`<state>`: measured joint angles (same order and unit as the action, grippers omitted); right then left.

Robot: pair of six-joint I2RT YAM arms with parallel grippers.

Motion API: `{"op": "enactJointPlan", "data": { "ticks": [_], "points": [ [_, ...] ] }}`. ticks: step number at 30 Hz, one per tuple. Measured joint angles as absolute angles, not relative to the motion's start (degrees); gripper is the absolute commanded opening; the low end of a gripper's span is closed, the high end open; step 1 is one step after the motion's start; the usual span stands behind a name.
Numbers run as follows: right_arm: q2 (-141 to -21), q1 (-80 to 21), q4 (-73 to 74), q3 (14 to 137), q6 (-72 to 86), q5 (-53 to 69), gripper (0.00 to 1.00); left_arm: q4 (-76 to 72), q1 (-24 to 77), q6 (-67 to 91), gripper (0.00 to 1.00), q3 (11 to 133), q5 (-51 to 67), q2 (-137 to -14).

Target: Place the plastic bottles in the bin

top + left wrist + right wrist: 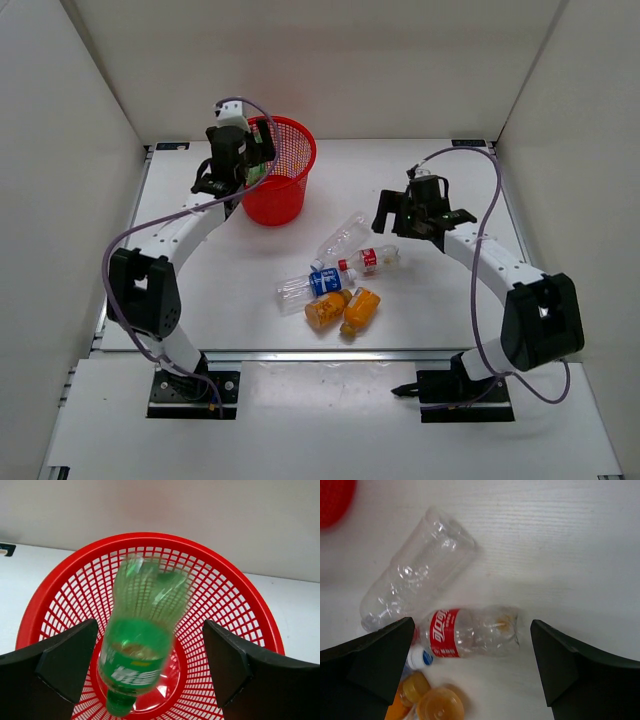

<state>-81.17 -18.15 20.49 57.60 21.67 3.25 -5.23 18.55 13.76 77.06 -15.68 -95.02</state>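
White walls close in on a white table (450, 170), and at its far left stands the round red plastic mesh wastebasket (285, 195), the bin you are filling. Your small green plastic bottle (140, 650) sits cap-down over the bin's open mouth, framed by the red rim in the left wrist view, with its outline smeared. The left gripper (150, 652) is poised directly above the basket with its fingers (65, 665) spread wide. Neither pad touches the bottle, so I judge it to be let go and dropping in. Holding it centred over the mouth makes sense, since a bottle this light could glance off the rim if dropped from the edge.

Five bottles lie clustered mid-table, well apart from the bin:
- the plain clear plastic bottle (415, 585), on its side
- the clear red-labelled bottle with a red cap (470, 632), just beside it
- the clear blue-labelled bottle (318, 282)
- the two small orange bottles (325, 310) (360, 310), nearest you

Your right gripper (472, 660) hovers over this cluster with its jaws parted and empty, and the red-labelled bottle lies between the two fingers in its wrist view. That placement suggests it is lined up as the next pick. Its neighbours crowd the cap end, so closing across the free middle of the body looks safest.
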Motion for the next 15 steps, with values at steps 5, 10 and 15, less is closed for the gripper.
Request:
{"op": "enactJointPlan", "data": {
  "ticks": [5,10,15],
  "points": [
    [-87.4,-21.1,15.8,60.9,26.1,-2.0,0.99,-3.9,19.6,15.2,0.98,76.4,-16.3,-90.5],
    [-93.3,-23.8,12.6,64.7,31.0,-6.4,0.99,0.0,24.8,14.8,0.99,72.8,-18.3,-78.0],
    [-98.1,-27.1,11.4,65.8,35.6,-11.8,0.99,7.1,30.0,18.7,0.99,62.7,-17.3,-59.9]
  ]
}}
